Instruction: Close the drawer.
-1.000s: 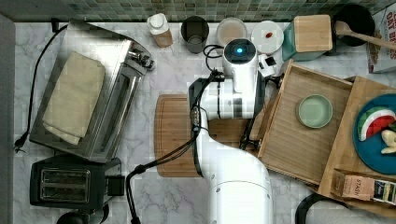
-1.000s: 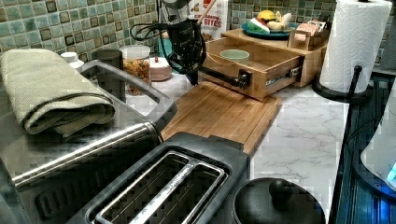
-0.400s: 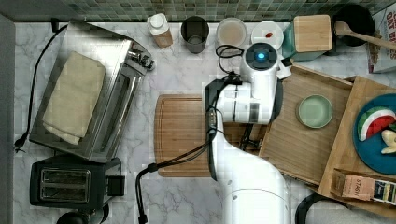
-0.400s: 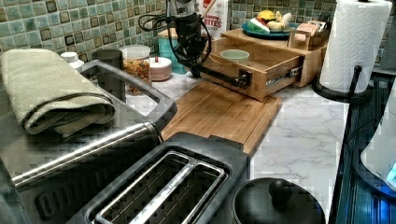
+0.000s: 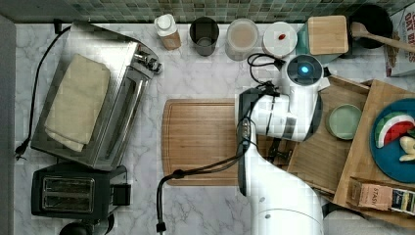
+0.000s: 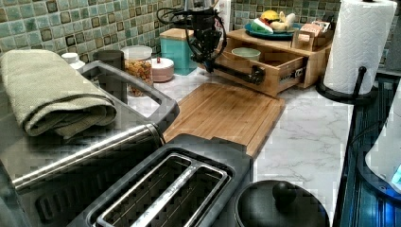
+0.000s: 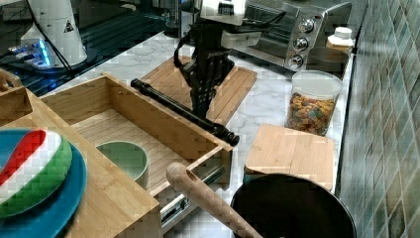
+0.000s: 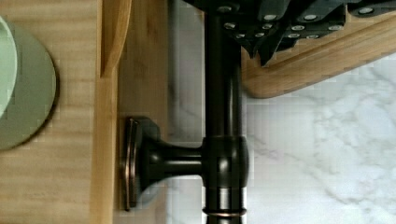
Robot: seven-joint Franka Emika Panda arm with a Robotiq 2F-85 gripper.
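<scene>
The drawer (image 5: 325, 156) is a shallow light-wood tray standing part open, with a green bowl (image 5: 344, 121) inside. Its long black bar handle (image 7: 173, 106) runs along the front. My gripper (image 7: 200, 105) hangs straight down at the far end of the handle (image 6: 236, 74), fingers shut, tips against the bar's outer side. In the wrist view the fingertips (image 8: 259, 46) sit right beside the bar (image 8: 223, 116), on the side away from the drawer front (image 8: 140, 93). In the top view my arm (image 5: 288, 117) covers the handle.
A brown cutting board (image 5: 200, 142) lies on the marble in front of the drawer. The cabinet top carries a blue plate (image 5: 394, 142) of food. Jars (image 5: 242, 38) line the back wall, a toaster oven (image 5: 93, 107) and a toaster (image 5: 68, 193) stand beyond the board, and a paper towel roll (image 6: 357, 47) stands beside the cabinet.
My arm has moved from over the cutting board to the top view's right, up to the drawer handle. The drawer appears to have slid in slightly.
</scene>
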